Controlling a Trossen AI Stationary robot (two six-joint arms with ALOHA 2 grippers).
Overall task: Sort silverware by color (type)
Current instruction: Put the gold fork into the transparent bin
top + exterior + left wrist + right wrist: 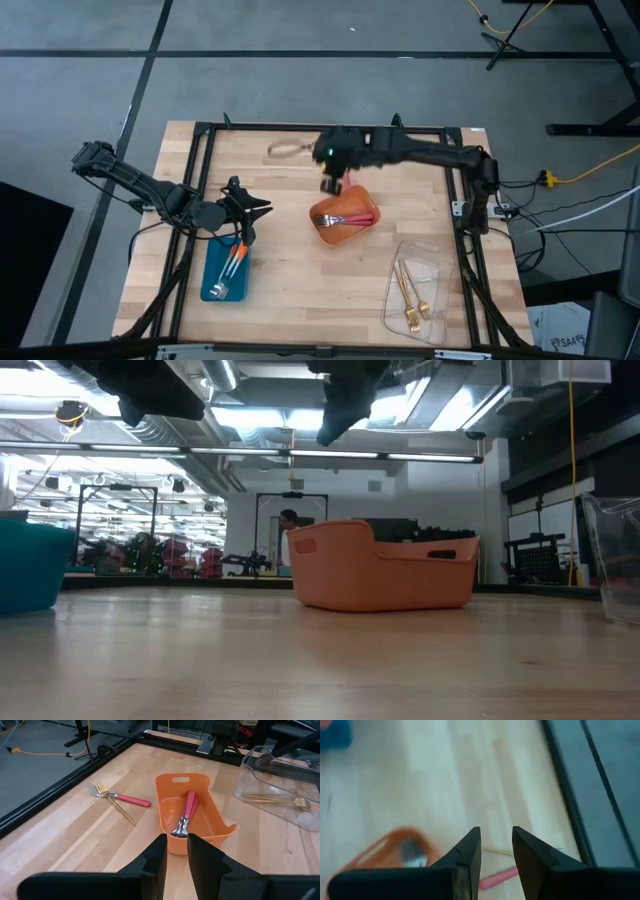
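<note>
Forks (117, 797) left unsorted lay on the surface's far side, so the right pincer (331, 184) hung empty and parted above the orange tray (344, 231), while the left pincer (246, 213), also parted and empty, waited over the blue tray (212, 275).

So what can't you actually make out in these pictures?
- Low view: the orange tray has its contents hidden behind its own wall.
- Low view: blue tray and clear tray are cut off by the edges.
- Right wrist view: a pink-handled fork is blurred and partly behind the right gripper.
- High view: forks in the blue tray are too small to count.
</note>
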